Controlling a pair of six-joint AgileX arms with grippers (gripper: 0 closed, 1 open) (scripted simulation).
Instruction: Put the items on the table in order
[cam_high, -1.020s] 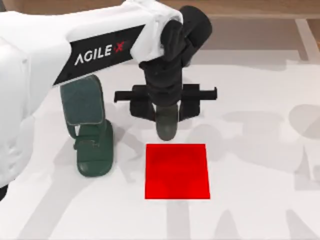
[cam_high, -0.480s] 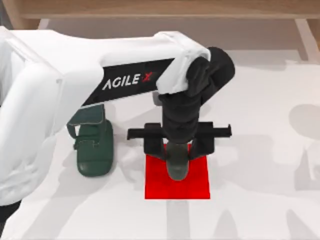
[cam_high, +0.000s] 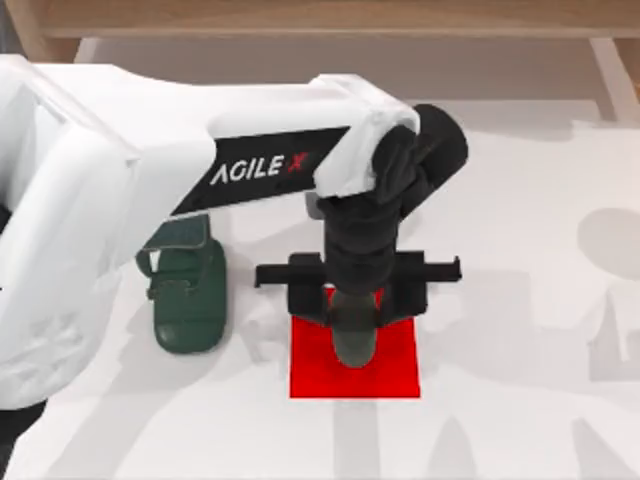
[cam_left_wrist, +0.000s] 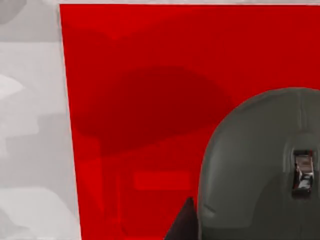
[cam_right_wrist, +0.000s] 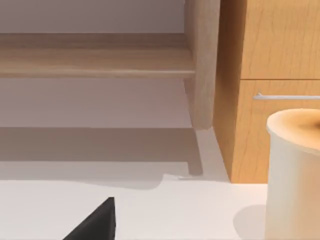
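My left gripper (cam_high: 353, 322) hangs over the flat red square (cam_high: 390, 370) and is shut on the small dark grey-green mouse (cam_high: 353, 345). In the left wrist view the mouse (cam_left_wrist: 255, 165) sits close over the red square (cam_left_wrist: 140, 100), and one dark fingertip (cam_left_wrist: 185, 222) presses its side. I cannot tell whether the mouse touches the square. The dark green panel (cam_high: 180, 234) leans on the dark green stand (cam_high: 188, 305) at the left, mostly hidden under my left arm. A dark piece of my right gripper (cam_right_wrist: 95, 225) shows low in the right wrist view.
The white table (cam_high: 520, 300) has free room right of the red square. A wooden shelf edge (cam_high: 320, 20) runs along the back. In the right wrist view stand a wooden cabinet (cam_right_wrist: 270, 75) and a white cylinder with a tan top (cam_right_wrist: 295, 175).
My left gripper carried the mouse from behind the red square toward the table's front, onto the square. Over the last half second it barely moved.
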